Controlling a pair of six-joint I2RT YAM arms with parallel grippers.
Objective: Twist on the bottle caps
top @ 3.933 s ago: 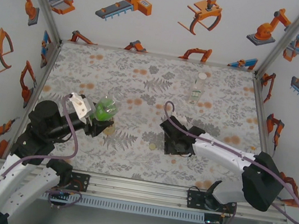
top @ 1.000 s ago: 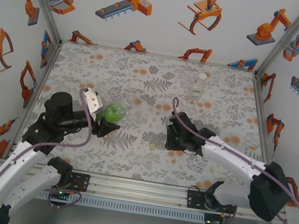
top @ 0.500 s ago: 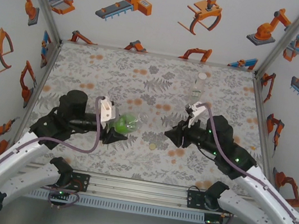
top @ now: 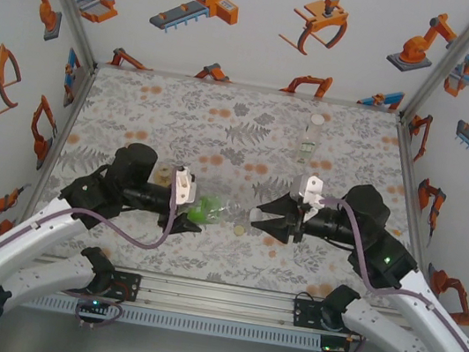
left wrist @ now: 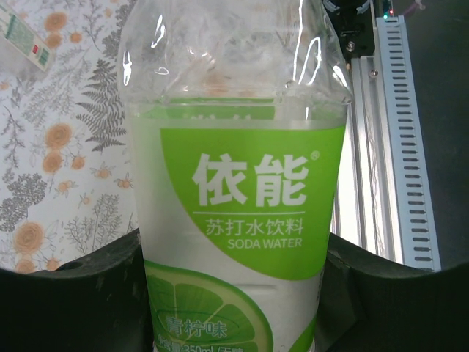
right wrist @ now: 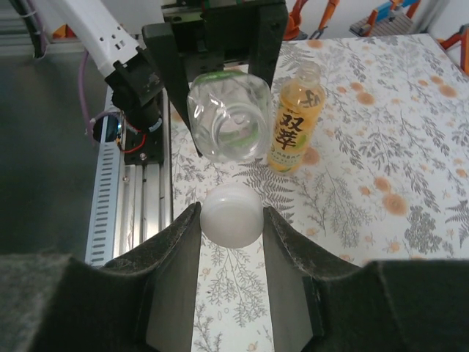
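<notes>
My left gripper [top: 196,210] is shut on the green-tinted bottle [top: 210,209], holding it on its side with the open mouth pointing right. In the left wrist view its green label [left wrist: 242,191] stands between my fingers [left wrist: 66,293]. My right gripper [top: 255,218] faces that mouth, shut on a white cap [right wrist: 231,214] that sits a short gap from the bottle's mouth [right wrist: 229,128]. A yellowish cap [top: 238,229] lies on the mat below the gap. The amber bottle [right wrist: 297,121] stands behind the left arm. The slim colourless bottle [top: 312,139] stands at the back right. The green cap is out of view.
The floral mat [top: 225,121] covers the table, with white walls on three sides. An aluminium rail [top: 215,298] runs along the near edge, just below both grippers. Open mat lies between the grippers and the back wall.
Both arms swung in to the middle. The left one carried the green bottle rightward and tipped it onto its side. The right one lifted off the mat and turned to face the bottle's mouth.
</notes>
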